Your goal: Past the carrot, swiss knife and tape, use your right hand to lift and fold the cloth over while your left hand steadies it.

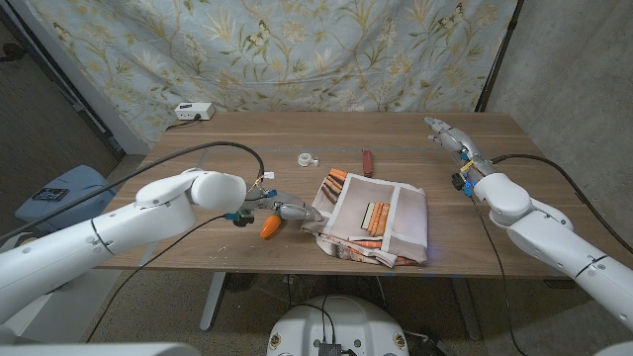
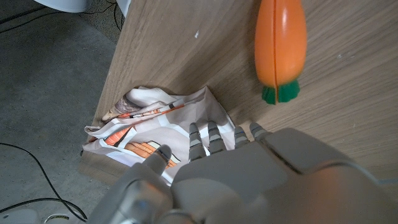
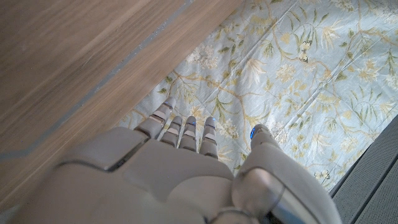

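Floral drapery hangs behind a wooden table where a two-armed robot works, seen from its head camera. At far left, a white power strip sits at the table's back corner. The left arm reaches in from the lower left, its left hand stretched toward the left edge of the cloth; in the left wrist view, its fingers are extended side by side with their tips at the cloth's crumpled edge, though whether they press on it or pinch it cannot be told. A toy carrot lies on the table just beside that hand, on the near side. Farther back, a small white roll of tape lies on the wood, and to its right a dark red swiss knife lies lengthwise, both apart from the cloth. The cloth itself, white with orange prints, rests near the table's front edge at centre, rumpled along its near side, with a corner bunched by the edge in the left wrist view. At right, the right hand hovers well away from the cloth near the table's far right corner; the right wrist view shows its fingers straight and slightly spread, holding nothing, with the drapery beyond them. Black cables trail along both arms.
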You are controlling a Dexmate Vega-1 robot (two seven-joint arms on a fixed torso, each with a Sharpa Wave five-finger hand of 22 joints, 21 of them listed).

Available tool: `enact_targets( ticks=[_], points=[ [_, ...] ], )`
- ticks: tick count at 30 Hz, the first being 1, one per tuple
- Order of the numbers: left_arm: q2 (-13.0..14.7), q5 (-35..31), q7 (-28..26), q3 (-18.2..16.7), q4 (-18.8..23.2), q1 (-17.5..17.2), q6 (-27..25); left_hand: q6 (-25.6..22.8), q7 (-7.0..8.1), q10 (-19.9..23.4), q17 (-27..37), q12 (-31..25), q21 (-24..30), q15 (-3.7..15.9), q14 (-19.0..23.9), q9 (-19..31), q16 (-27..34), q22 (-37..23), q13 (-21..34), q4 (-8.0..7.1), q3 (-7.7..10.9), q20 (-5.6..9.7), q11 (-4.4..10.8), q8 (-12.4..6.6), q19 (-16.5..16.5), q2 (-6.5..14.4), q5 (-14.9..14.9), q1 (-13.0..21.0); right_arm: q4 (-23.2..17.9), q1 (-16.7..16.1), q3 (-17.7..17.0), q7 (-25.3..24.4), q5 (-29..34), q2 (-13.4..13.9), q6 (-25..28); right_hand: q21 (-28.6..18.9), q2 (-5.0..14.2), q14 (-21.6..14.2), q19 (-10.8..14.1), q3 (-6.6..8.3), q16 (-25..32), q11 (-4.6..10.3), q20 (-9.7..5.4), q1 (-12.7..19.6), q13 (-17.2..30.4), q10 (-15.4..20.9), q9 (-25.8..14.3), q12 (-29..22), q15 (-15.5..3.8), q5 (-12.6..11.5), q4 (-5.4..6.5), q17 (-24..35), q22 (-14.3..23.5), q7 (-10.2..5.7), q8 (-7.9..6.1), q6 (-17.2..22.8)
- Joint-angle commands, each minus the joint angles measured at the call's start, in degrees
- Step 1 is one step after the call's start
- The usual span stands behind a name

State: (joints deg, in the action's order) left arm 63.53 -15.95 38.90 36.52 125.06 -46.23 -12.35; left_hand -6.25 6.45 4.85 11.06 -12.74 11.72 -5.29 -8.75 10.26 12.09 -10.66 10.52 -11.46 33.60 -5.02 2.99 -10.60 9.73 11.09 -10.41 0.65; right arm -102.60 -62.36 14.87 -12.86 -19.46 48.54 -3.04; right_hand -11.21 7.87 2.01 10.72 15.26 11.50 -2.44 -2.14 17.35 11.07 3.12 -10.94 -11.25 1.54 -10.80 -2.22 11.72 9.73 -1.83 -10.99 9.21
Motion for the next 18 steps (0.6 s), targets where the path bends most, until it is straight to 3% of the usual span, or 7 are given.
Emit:
enact_targets(
  ticks=[1,11,14,18],
  points=[
    [-0.32,-0.46,1.75,0.66,-0.37,1.11,-0.35,-0.36,-0.03,0.85,0.09,-0.32,0.41,-0.04,0.50,0.21,0.26,-0.20,0.27,-0.05,0.43,-0.04,0.06,-0.25,5.64,0.04,-0.11,-0.58,-3.59,-1.87,-0.58,-1.72,1.16,1.32,3.37,-0.08,0.50,0.06,0.13,0.31,0.59,-0.86,0.45,-0.01,0.07,0.67,0.03,-0.46,0.45,0.08,-0.41,0.17,0.10,0.62,-0.25,0.39],
    [-0.92,-1.17,2.44,1.27,-0.74,1.78,-0.38,-0.57,0.00,1.66,0.10,-0.49,0.49,0.25,1.05,0.22,0.34,-0.21,0.29,-0.09,0.50,0.06,0.19,-0.28,5.62,-0.07,0.00,-0.90,-7.79,-3.53,-0.75,-4.07,3.25,2.56,8.25,-0.50,0.39,-2.77,2.17,0.68,1.46,-2.56,1.14,0.29,0.26,5.59,0.02,-2.08,0.72,0.12,-1.14,0.08,0.04,2.39,-1.01,3.00],
    [-1.33,-1.56,2.70,1.59,-1.03,2.18,-0.35,-0.69,0.00,1.72,0.11,-0.48,0.49,0.29,1.16,0.22,0.36,-0.22,0.29,-0.10,0.50,0.01,0.22,-0.31,5.64,-0.09,0.02,-0.95,-8.99,-3.97,-0.96,-4.59,3.20,2.70,9.89,-0.64,0.37,-4.04,2.90,0.91,1.77,-2.76,2.45,0.70,0.34,6.47,0.01,-2.25,1.42,0.13,-1.60,0.00,0.06,2.72,-1.16,3.80],
    [-2.02,-2.02,3.54,2.20,-1.48,2.99,-0.39,-0.66,0.01,1.77,0.12,-0.44,0.45,0.31,1.14,0.23,0.31,-0.22,0.30,-0.12,0.49,0.08,0.30,-0.28,5.81,-0.14,0.06,-1.04,-10.09,-4.36,-1.00,-4.70,3.17,2.96,11.21,-0.84,0.10,-4.94,3.74,0.99,1.97,-3.38,2.91,1.01,0.41,7.37,0.00,-2.47,1.82,0.18,-2.05,-0.08,0.09,3.15,-1.13,4.03]
  ],
)
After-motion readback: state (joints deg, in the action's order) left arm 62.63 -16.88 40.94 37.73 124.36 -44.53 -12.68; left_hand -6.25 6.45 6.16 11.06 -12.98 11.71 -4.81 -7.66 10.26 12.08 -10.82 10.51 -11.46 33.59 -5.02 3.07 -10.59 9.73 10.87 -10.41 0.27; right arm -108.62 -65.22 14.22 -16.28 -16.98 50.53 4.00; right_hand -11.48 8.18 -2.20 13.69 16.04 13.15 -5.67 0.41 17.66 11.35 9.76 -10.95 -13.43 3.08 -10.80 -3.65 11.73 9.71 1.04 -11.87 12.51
